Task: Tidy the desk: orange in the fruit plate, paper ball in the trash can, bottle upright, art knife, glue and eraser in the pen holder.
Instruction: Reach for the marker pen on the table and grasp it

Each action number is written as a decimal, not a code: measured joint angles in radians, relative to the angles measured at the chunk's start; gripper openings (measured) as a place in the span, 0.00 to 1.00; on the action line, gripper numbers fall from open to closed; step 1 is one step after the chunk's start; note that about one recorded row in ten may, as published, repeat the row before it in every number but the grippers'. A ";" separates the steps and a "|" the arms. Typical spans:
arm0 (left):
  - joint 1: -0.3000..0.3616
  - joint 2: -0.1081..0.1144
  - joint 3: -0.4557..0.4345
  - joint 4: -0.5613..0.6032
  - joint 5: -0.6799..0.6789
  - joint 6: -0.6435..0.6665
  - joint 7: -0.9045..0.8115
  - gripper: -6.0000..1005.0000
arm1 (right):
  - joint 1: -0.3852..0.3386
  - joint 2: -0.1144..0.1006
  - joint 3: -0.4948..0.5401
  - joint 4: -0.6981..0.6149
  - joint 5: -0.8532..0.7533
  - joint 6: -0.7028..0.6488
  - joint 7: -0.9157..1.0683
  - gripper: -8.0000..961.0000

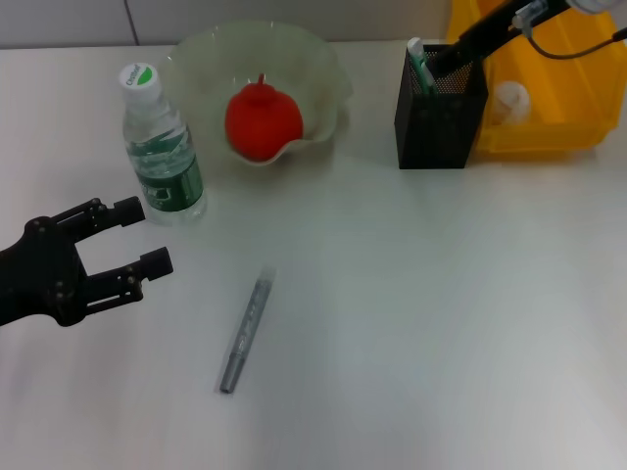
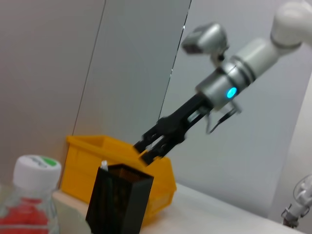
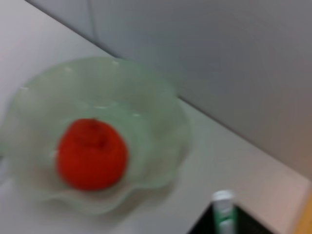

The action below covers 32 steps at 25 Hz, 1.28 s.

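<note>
Nearest us, our left tool (image 1: 125, 238) is hovering low over the counter (image 1: 411, 313) with its fingers spread and gripping nothing, just beside the bottle (image 1: 160, 152), which is standing upright. We are seeing the orange (image 1: 263, 120) sitting in the fruit plate (image 1: 323, 69) and a pale wad, probably the paper ball (image 1: 510, 99), lying in the trash can (image 1: 549, 88). Our right tool (image 1: 453, 56) is reaching over the pen holder (image 1: 439, 116); its grip is open and empty. A grey pen-like item, likely the art knife (image 1: 246, 331), is waiting on the counter.
</note>
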 joint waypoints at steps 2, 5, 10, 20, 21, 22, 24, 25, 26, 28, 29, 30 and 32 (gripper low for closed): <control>0.003 0.004 0.000 0.002 0.012 0.001 0.007 0.80 | -0.001 0.003 -0.010 -0.135 0.027 -0.180 0.063 0.78; 0.008 0.011 0.007 0.019 0.027 0.012 0.018 0.80 | 0.006 0.004 -0.025 -0.203 0.048 -0.283 0.112 0.79; 0.020 0.020 0.003 0.068 0.094 0.030 0.035 0.80 | 0.016 0.006 -0.121 -0.289 0.122 -0.450 0.259 0.80; 0.049 0.040 0.001 0.104 0.145 0.051 0.130 0.80 | 0.079 0.013 -0.384 -0.047 0.285 -0.319 0.474 0.81; 0.049 0.040 0.001 0.104 0.145 0.051 0.130 0.80 | 0.079 0.013 -0.384 -0.047 0.285 -0.319 0.474 0.80; 0.049 0.040 -0.001 0.105 0.154 0.050 0.138 0.80 | 0.094 0.014 -0.409 0.021 0.320 -0.264 0.478 0.80; 0.049 0.040 -0.001 0.105 0.154 0.049 0.141 0.80 | 0.101 0.014 -0.416 0.053 0.339 -0.237 0.478 0.80; 0.050 0.041 -0.001 0.105 0.155 0.049 0.143 0.80 | 0.121 0.015 -0.426 0.131 0.376 -0.190 0.474 0.80; 0.051 0.041 -0.001 0.105 0.155 0.048 0.146 0.80 | 0.121 0.015 -0.426 0.131 0.376 -0.190 0.474 0.80; 0.052 0.041 -0.001 0.105 0.155 0.044 0.146 0.80 | 0.146 0.015 -0.440 0.202 0.395 -0.156 0.467 0.80; 0.052 0.042 -0.001 0.105 0.155 0.042 0.146 0.80 | 0.159 0.015 -0.452 0.237 0.397 -0.140 0.464 0.80; 0.052 0.042 -0.001 0.105 0.155 0.042 0.146 0.80 | 0.178 0.016 -0.483 0.291 0.402 -0.105 0.464 0.80; 0.052 0.043 -0.001 0.106 0.155 0.036 0.148 0.80 | 0.183 0.016 -0.512 0.315 0.417 -0.074 0.464 0.80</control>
